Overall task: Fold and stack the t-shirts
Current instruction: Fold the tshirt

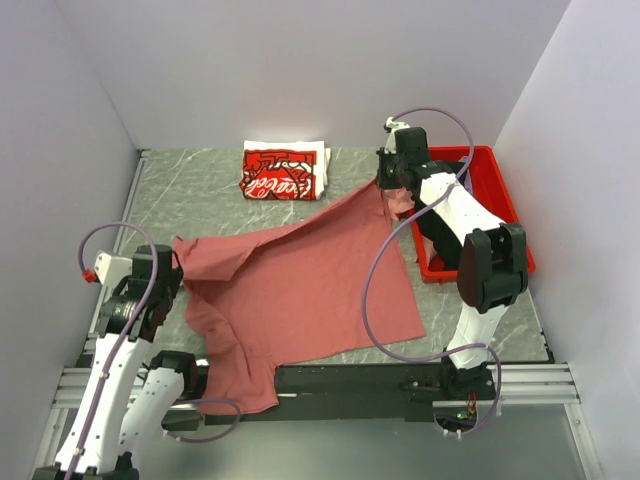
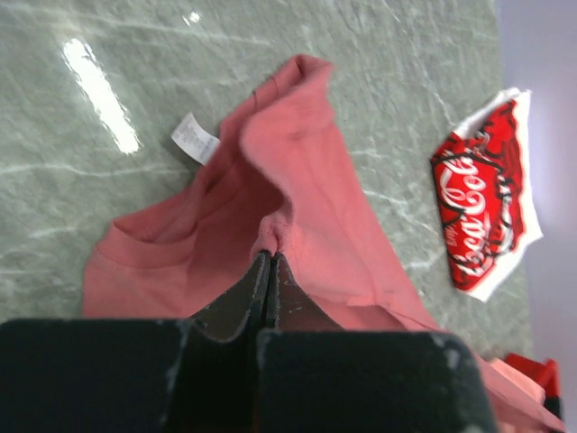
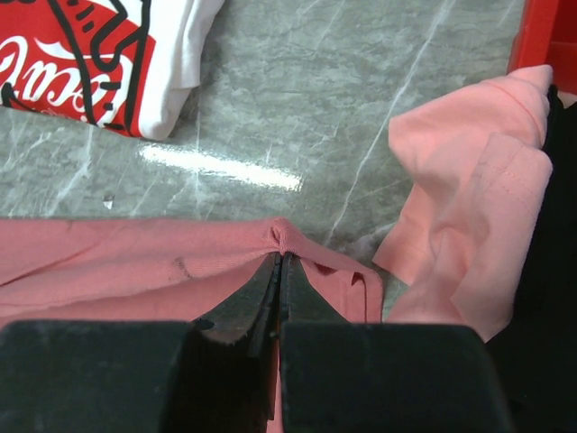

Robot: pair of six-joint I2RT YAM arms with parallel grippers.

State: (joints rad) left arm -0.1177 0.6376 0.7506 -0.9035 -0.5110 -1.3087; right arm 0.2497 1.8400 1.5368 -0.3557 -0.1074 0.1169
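The dusty-rose t-shirt (image 1: 300, 290) lies loosely spread on the surface (image 1: 190, 195), stretched between the left end effector (image 2: 270, 259), clamped on a small fold of cloth, and the right end effector (image 3: 281, 257), clamped on a bunched edge beside the red bin (image 1: 505, 170). Both pinches look shallow, so a hard pull could slip one free. The part drooping over the near edge may drag the cloth askew, and a wide sweep could disturb the folded red-and-white t-shirt (image 1: 283, 172).
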